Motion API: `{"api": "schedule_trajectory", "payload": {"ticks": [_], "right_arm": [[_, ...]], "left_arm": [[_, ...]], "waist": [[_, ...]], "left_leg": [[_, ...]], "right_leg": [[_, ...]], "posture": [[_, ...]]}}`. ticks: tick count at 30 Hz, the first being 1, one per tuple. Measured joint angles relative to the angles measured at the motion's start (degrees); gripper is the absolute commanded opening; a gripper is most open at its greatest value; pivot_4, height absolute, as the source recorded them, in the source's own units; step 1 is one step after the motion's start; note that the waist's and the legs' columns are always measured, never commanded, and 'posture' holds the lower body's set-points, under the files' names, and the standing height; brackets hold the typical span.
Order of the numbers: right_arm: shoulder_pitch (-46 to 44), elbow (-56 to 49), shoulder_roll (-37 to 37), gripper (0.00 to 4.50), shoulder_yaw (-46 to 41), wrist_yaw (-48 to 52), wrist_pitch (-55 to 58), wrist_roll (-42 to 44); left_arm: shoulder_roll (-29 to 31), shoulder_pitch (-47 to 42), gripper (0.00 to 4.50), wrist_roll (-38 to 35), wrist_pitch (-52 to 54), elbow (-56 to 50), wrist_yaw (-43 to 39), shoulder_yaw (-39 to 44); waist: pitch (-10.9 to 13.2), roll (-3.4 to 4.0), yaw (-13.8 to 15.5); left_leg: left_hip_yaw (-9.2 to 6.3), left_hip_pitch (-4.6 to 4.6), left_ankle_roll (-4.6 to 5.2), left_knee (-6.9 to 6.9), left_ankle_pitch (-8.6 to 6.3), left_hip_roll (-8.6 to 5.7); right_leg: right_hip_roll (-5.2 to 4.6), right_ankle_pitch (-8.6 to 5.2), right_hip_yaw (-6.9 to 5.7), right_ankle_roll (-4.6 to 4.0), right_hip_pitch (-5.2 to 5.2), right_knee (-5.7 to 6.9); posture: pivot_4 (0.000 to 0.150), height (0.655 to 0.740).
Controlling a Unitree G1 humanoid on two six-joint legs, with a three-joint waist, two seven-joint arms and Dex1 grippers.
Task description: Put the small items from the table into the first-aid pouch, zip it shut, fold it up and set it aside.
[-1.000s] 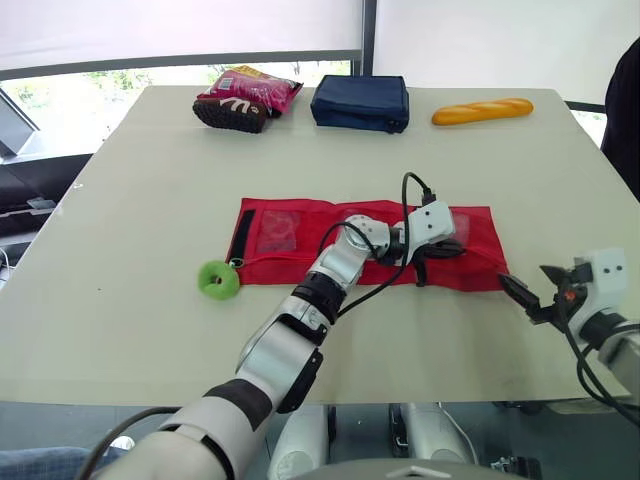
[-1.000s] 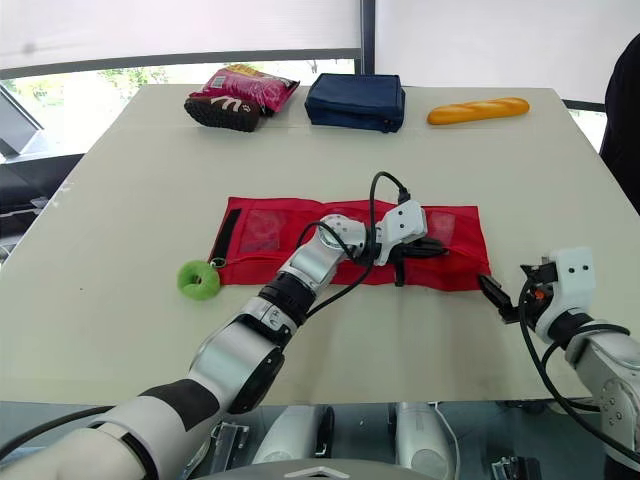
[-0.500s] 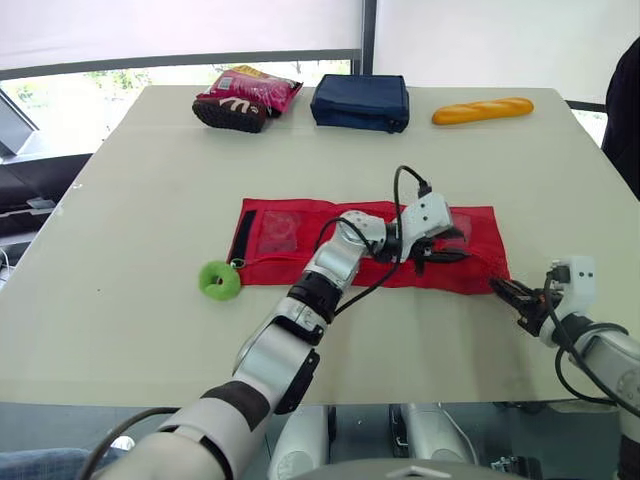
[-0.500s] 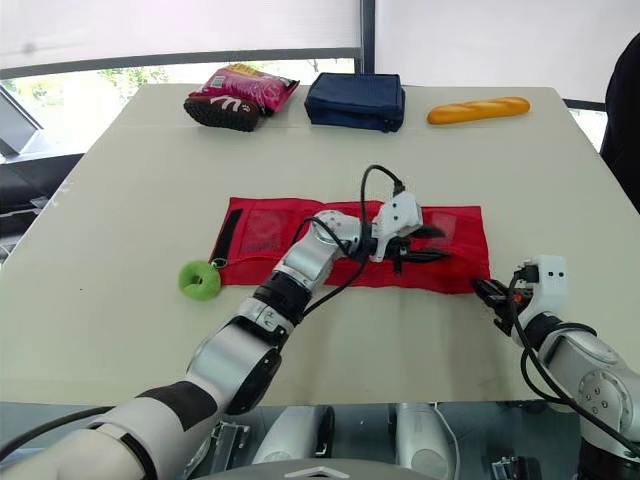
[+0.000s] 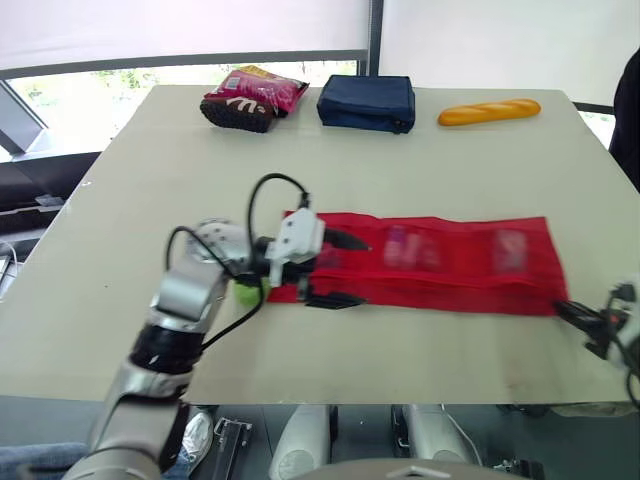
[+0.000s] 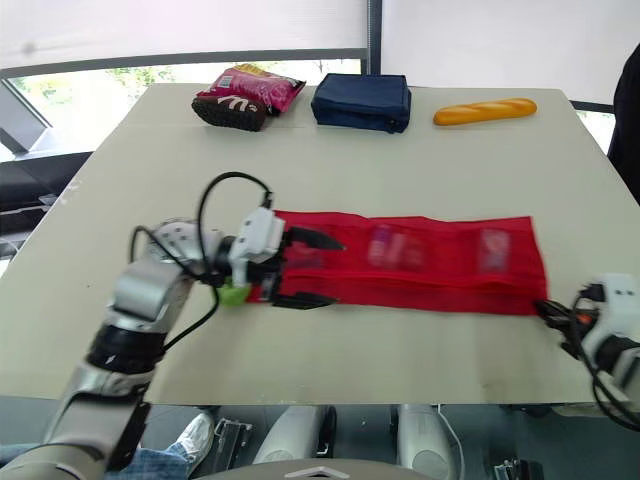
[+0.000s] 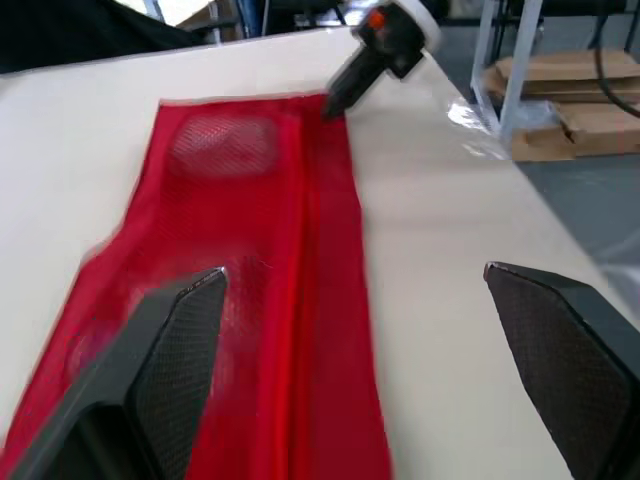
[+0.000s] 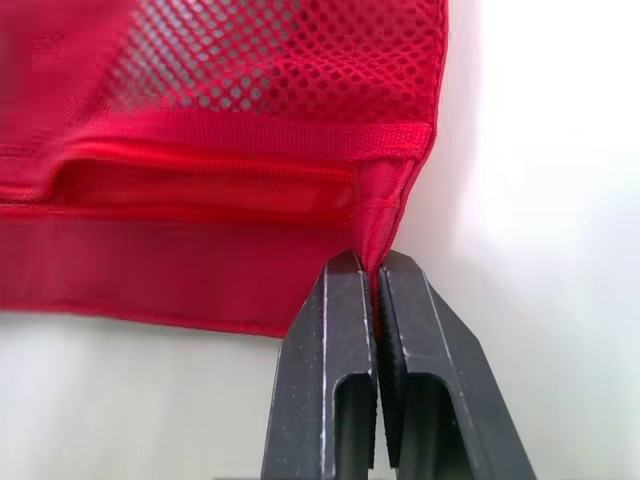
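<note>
The red mesh first-aid pouch [image 5: 440,265] lies flat and stretched out across the table. Small items show through its mesh pockets [image 5: 400,245]. My left gripper [image 5: 338,270] stands open over the pouch's left end, one finger above the fabric and one off its near edge. A green ring [image 6: 233,293] lies at that end, partly hidden behind the gripper. My right gripper [image 8: 368,262] is shut on the pouch's near right corner, pinching the fabric seam. In the left wrist view the pouch [image 7: 250,300] runs away toward the right gripper [image 7: 385,40].
At the table's far edge lie a pink snack bag [image 5: 250,97], a navy blue pouch [image 5: 366,102] and a bread roll [image 5: 489,111]. A person's dark sleeve [image 5: 630,110] shows at the right edge. The table's near edge runs just below the right gripper.
My left gripper has moved from the pouch's right part to its left end and opened. My right gripper has shut on the pouch's right corner, and the pouch now lies longer and further right.
</note>
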Motion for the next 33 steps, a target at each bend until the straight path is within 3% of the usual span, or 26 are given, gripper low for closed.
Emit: {"api": "schedule_trajectory", "payload": {"ticks": [9,10,13,17,19,25,33], "right_arm": [[-0.8,13.2,-6.8,0.00,-0.6,4.8,-7.7,-6.4],[-0.8,14.1,-7.5,0.61,-0.6,5.6,-8.3,-7.0],[-0.3,15.7,-9.1,1.83,-0.6,7.6,-9.8,-8.5],[3.9,14.4,-10.4,3.99,-0.6,13.5,-15.0,-9.6],[7.4,12.0,-10.6,4.46,-1.5,17.2,-19.6,-10.5],[16.0,-1.3,-9.3,4.46,-7.2,29.0,-24.4,-5.1],[10.8,-17.0,-6.0,4.46,-6.6,28.9,-22.4,7.9]], "left_arm": [[6.7,9.4,4.38,-11.0,5.5,-8.0,2.3,9.9],[7.2,10.3,4.50,-11.9,6.0,-8.9,2.6,10.7],[8.3,11.8,4.50,-13.3,6.5,-10.5,3.7,11.6],[9.3,13.8,4.50,-13.0,6.8,-11.4,7.6,12.9],[9.4,14.6,4.50,-11.8,7.5,-11.5,10.8,12.9],[8.8,15.5,4.50,-8.5,11.3,-9.1,20.8,12.7],[5.0,11.4,4.50,-8.9,18.6,1.7,26.0,10.4]], "waist": [[0.0,0.01,-0.4],[0.0,0.01,-0.4],[0.0,0.00,-0.4],[0.0,0.02,-0.5],[0.0,0.04,-0.5],[0.0,-0.02,-0.6],[0.1,-0.10,-0.4]], "left_leg": [[0.05,0.09,0.00,-0.02,0.00,0.01],[0.07,0.08,0.01,-0.02,0.00,0.01],[0.10,0.09,0.01,-0.02,0.00,0.01],[0.09,0.12,0.00,-0.08,0.00,0.03],[0.09,0.13,0.00,-0.08,0.00,0.05],[-0.04,0.20,0.00,-0.07,0.00,0.18],[-0.01,0.19,-0.01,-0.02,0.01,0.16]], "right_leg": [[0.15,-0.03,0.08,0.02,0.05,0.02],[0.15,-0.03,0.09,0.02,0.05,0.02],[0.15,-0.03,0.12,0.03,0.05,0.01],[0.20,-0.03,0.13,0.02,0.05,0.01],[0.20,-0.04,0.14,0.03,0.05,0.01],[0.28,-0.03,0.23,0.06,0.06,0.02],[0.33,-0.03,0.17,0.05,0.05,0.07]], "posture": [[0.150,0.7400],[0.150,0.7400],[0.150,0.7400],[0.150,0.7400],[0.150,0.7400],[0.150,0.7400],[0.150,0.7400]]}}
